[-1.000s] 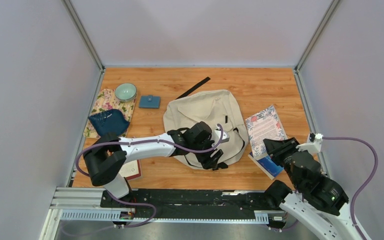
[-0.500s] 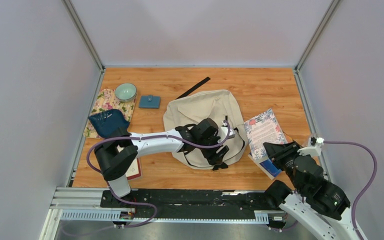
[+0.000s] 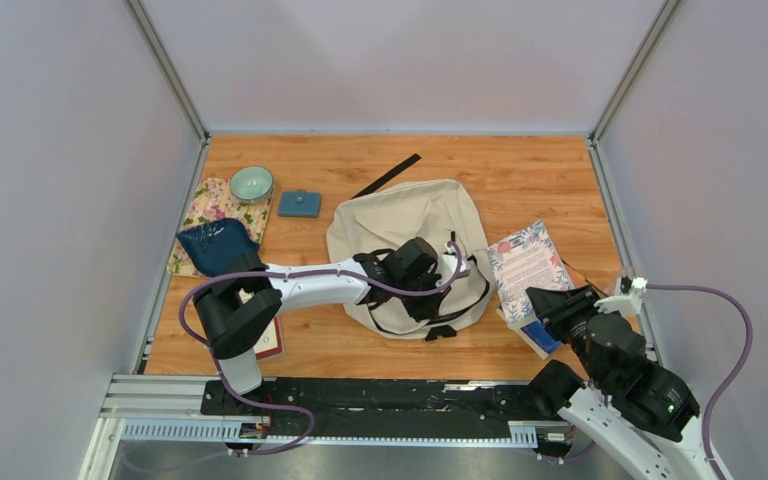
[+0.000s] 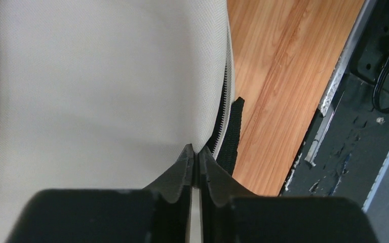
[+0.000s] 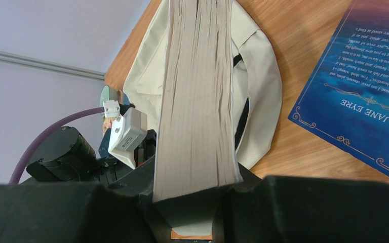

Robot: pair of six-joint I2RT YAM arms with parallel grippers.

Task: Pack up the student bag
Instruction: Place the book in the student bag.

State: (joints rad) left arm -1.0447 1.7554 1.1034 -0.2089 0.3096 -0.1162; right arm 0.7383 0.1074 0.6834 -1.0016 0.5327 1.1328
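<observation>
Top external view: student bag point(image 3: 410, 215) lay flat at table point(image 3: 520, 170) centre.
Right of the bag, the right gripper point(image 3: 545, 302) clamped a floral book point(image 3: 528, 258). The left gripper point(image 4: 193, 154) pinched the bag's near zipper edge point(image 4: 225, 96); raising it high should give the book clear entry.

Left arm point(image 3: 305, 285): white shell on the long link, rounded black joint housings. Right arm point(image 3: 620, 440): same build, with a white lower link, black housings and one small green light point(image 3: 672, 397). A purple cable point(image 3: 192, 300) runs along the left arm. A second one point(image 3: 735, 335) leads to a white plug point(image 3: 628, 288) at the right wrist. Left gripper point(image 4: 192, 154): matt black fingers point(image 4: 174, 177) tapering to narrow tips. Right gripper point(image 5: 195, 187): black, broad-bodied. A white box point(image 5: 126, 134) with rounded corners is mounted at the left wrist.
</observation>
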